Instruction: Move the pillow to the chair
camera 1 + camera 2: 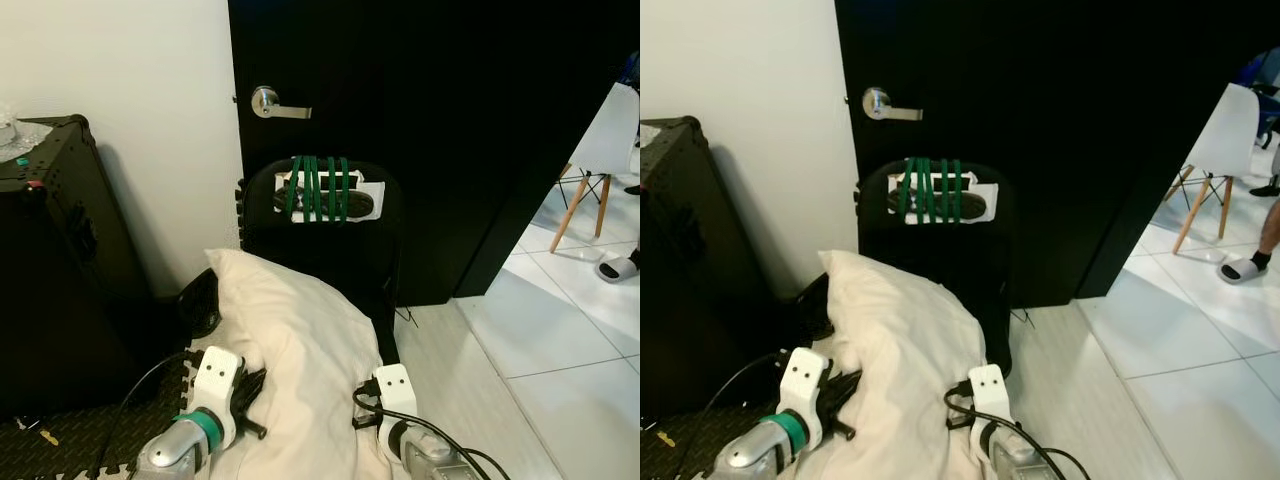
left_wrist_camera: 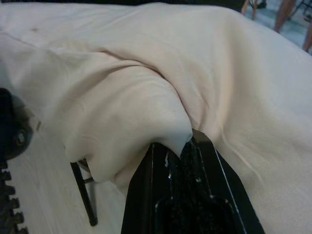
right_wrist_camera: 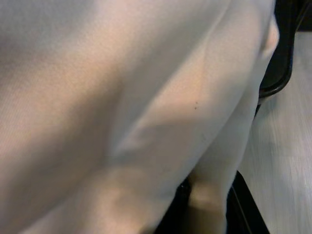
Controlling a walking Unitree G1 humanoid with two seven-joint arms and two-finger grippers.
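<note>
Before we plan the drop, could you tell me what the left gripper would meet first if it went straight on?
The cream fabric pillow that its fingers already pinch; beyond that, probably the black chair.

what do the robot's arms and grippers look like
Both arms are silver with white blocky wrist housings and black cables. The left gripper has black fingers and a green ring behind its housing. The right gripper has a black cable looping off its housing.

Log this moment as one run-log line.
pillow | held over black chair | left end effector pinching fabric | right end effector gripping edge
</note>
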